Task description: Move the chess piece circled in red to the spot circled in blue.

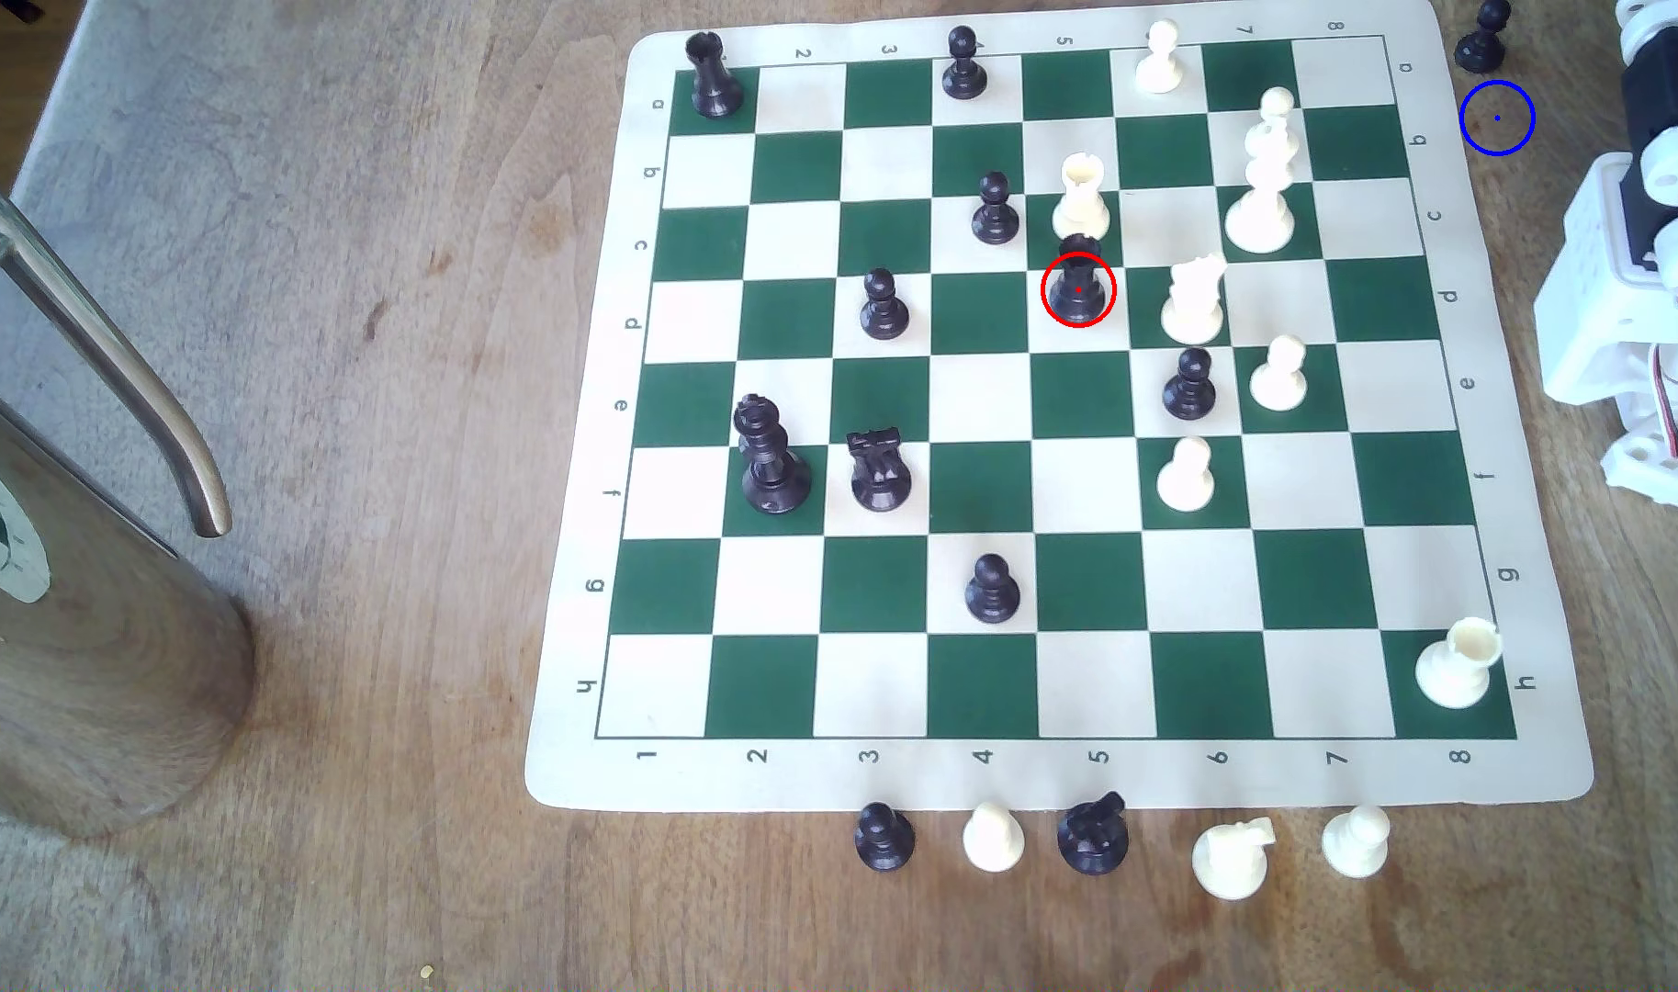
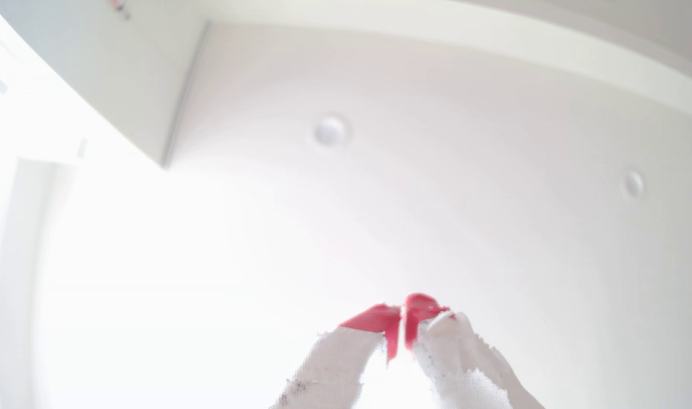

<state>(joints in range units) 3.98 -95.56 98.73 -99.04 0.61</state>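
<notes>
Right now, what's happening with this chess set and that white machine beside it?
Nothing is being handled yet. The black rook ringed in red stands on the board, just in front of a cream rook. It is meant to go to the blue ring on the bare wood off the board, in the exterior view's upper right. The white arm sits folded at that edge; in the wrist view its gripper, red-tipped jaws together, points at the ceiling.

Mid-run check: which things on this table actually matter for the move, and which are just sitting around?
For the job:
- black rook in the red ring
- blue ring on bare wood, off the board
- gripper, red tips together, aimed at the ceiling

Lying about:
- white rook right behind it
- steel jug
- black pawn near the blue ring
</notes>
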